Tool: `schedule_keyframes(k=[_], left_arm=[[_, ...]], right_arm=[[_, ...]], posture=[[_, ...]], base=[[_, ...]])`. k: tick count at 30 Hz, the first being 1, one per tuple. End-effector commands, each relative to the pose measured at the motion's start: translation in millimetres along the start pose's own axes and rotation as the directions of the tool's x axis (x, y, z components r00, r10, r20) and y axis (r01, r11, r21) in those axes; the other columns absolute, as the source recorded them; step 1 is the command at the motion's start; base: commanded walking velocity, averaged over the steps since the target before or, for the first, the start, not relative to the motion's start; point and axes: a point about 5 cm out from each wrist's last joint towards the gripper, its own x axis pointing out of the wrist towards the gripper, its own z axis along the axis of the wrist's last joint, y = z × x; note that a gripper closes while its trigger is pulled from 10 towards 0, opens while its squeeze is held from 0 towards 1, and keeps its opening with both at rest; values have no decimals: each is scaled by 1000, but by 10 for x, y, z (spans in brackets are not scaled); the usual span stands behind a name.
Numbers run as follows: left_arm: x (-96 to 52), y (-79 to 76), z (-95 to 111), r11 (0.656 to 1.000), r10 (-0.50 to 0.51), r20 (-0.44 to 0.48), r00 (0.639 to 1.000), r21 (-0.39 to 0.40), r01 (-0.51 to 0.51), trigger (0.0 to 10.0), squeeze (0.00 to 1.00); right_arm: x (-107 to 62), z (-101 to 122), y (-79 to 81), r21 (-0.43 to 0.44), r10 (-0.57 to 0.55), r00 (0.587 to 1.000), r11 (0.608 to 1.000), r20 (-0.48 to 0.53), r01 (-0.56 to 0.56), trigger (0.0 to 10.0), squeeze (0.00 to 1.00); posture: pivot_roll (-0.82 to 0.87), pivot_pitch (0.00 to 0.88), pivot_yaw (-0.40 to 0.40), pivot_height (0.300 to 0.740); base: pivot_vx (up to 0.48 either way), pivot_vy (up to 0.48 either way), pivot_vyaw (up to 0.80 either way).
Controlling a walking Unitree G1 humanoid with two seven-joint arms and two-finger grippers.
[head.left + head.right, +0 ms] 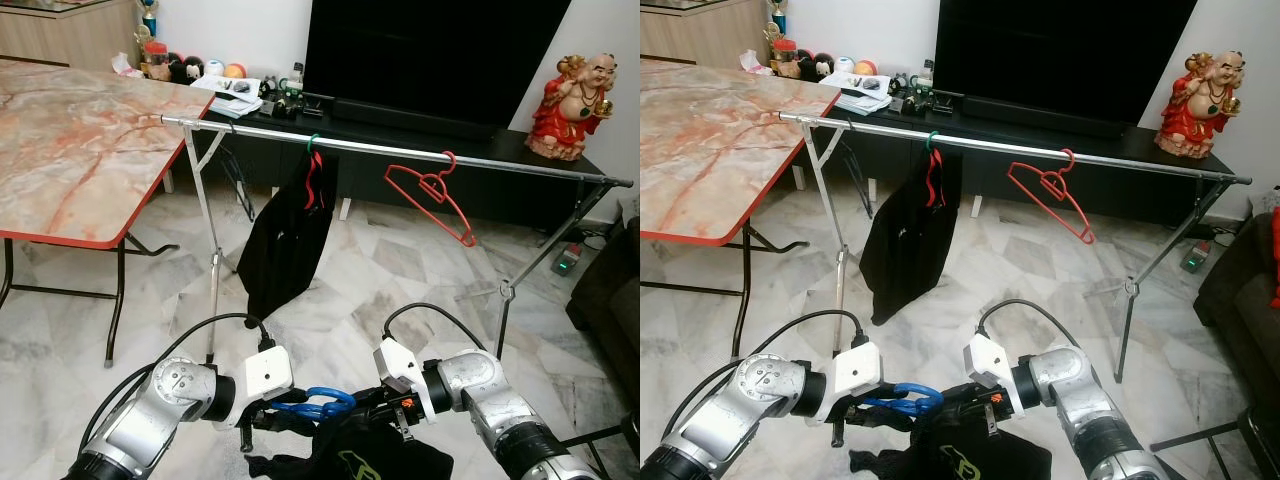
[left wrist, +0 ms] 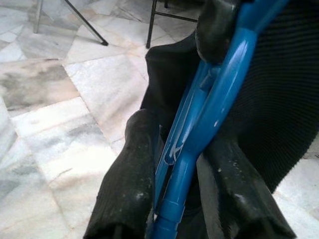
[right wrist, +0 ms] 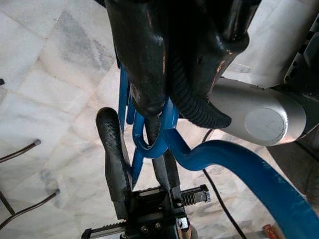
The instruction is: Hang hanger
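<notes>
Now, nearest to the robot and well below the drying rack's rail (image 1: 400,150), both grippers meet on one blue hanger (image 1: 318,405) that carries a black garment (image 1: 370,455). The left gripper (image 1: 262,418) is clenched on the hanger; in the left wrist view its two black fingers (image 2: 127,184) press on either side of the blue bar. The right gripper (image 1: 372,404) is also at the hanger's hook end, and in the right wrist view the blue hook (image 3: 154,142) curls around one of its fingers, but whether it truly clamps the plastic I cannot tell. The garment hangs down loosely under the hanger, in front of the rail and much lower than it. Further away, on the rail itself, a black garment on a hanger with a green hook hangs near the middle, and an empty red hanger (image 1: 432,195) hangs tilted to the right of it. To do this step well, I think the hook should be kept upright and open toward the rail, and the hanger lifted above the rail before it goes down. The free stretch of rail between the two hangers, or the one beyond the empty one, looks the safest place. Behind the rail stand a black television (image 1: 430,50) and a red figurine (image 1: 575,105).
</notes>
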Motion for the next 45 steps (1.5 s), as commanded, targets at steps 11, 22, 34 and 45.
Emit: schedule_keyframes(k=[11,22,34,45], left_arm=[[19,29,55,1000,5,33,999,-8,-5,0,0],[17,30,56,1000,-4,35,999,-7,4,0,0],[15,30,60,1000,-9,31,999,-5,9,0,0],[-65,35,-6,999,15,32,999,-32,-14,0,0]], right_arm=[[-47,96,-53,-22,-44,998,999,45,45,10000,0],[-91,111,-68,13,-63,995,998,81,62,10000,1000],[-123,75,-31,47,-68,989,997,128,62,0,0],[-326,-4,-61,41,-218,973,976,73,216,10000,0]], posture=[[136,0,-168,740],[133,1,-166,740],[131,2,-165,740],[122,8,-162,740]], base=[[0,0,0],[0,0,0],[0,0,0],[0,0,0]])
